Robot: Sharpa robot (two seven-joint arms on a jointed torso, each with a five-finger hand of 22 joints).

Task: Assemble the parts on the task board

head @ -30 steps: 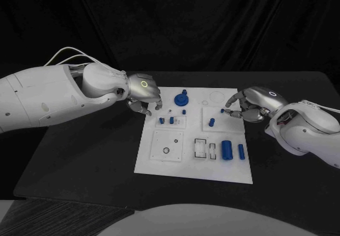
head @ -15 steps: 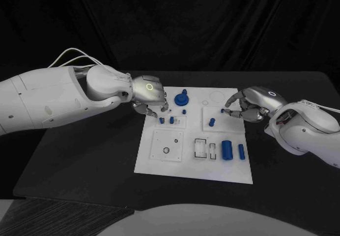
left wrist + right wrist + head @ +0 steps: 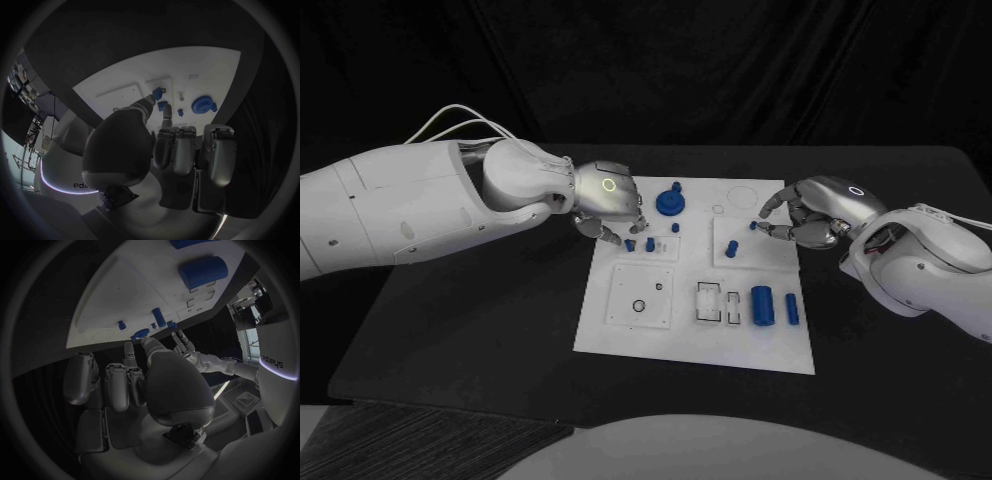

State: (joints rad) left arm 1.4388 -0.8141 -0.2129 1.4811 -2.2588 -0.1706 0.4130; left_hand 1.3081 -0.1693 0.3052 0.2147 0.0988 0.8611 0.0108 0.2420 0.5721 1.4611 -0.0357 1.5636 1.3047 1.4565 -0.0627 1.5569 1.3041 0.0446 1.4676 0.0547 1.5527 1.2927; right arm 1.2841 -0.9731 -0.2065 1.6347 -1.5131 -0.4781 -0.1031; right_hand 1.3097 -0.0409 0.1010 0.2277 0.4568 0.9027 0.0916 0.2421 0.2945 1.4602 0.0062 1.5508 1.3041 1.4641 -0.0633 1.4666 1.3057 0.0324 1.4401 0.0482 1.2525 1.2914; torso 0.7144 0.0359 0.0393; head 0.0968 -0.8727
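Note:
The white task board (image 3: 646, 325) lies mid-table. My left hand (image 3: 609, 203) hovers over its far left part. In the left wrist view its thumb tip (image 3: 150, 101) touches a small blue part (image 3: 157, 93), and a finger points at a second one (image 3: 162, 105); no grip is plain. These two parts (image 3: 630, 244) stand side by side. A blue disc (image 3: 671, 204) lies just beyond them. My right hand (image 3: 808, 214) is curled over the far right part, fingertips at a small blue part (image 3: 751, 226); whether they pinch it is unclear.
A thick blue cylinder (image 3: 762, 305) and a thinner one (image 3: 790, 308) lie at the board's right side, beside outlined slots (image 3: 713, 302). A blue peg (image 3: 733, 247) stands near the middle. The black table (image 3: 473, 330) surrounds the board.
My left hand has moved right, from the board's left edge onto the board, toward the two small blue parts. The right hand has stayed in place.

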